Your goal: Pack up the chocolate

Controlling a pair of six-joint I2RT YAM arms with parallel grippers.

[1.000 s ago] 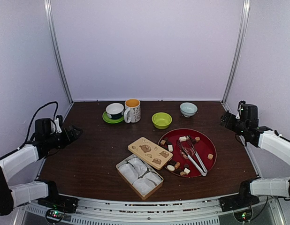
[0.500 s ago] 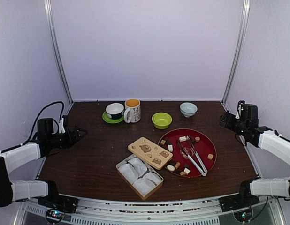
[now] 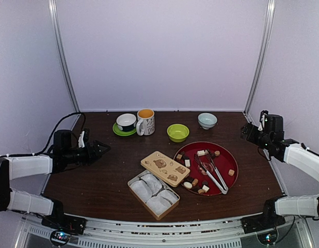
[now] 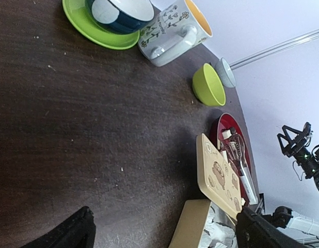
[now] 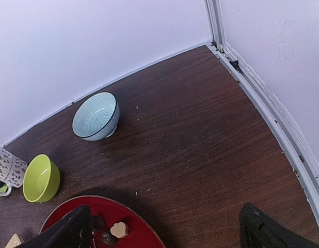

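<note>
Red plate [image 3: 227, 155], right of table centre — it carries the chocolate [image 3: 201, 153]: small tan, dark and cream pieces scattered round silver tongs [image 3: 215, 173]. Left gripper [image 3: 102, 150] hangs over the bare left part of the table, fingers spread wide, nothing between them. The chocolate lies well to its right, beyond the cream printed lid [image 3: 164, 168] and the open tin [image 3: 130, 184] of white paper liners. Right gripper [image 3: 246, 130] is at the far right edge, jaws wide apart and empty — the plate sits near it, nearer the arm bases. Its wrist view catches pieces at the plate's far rim.
</note>
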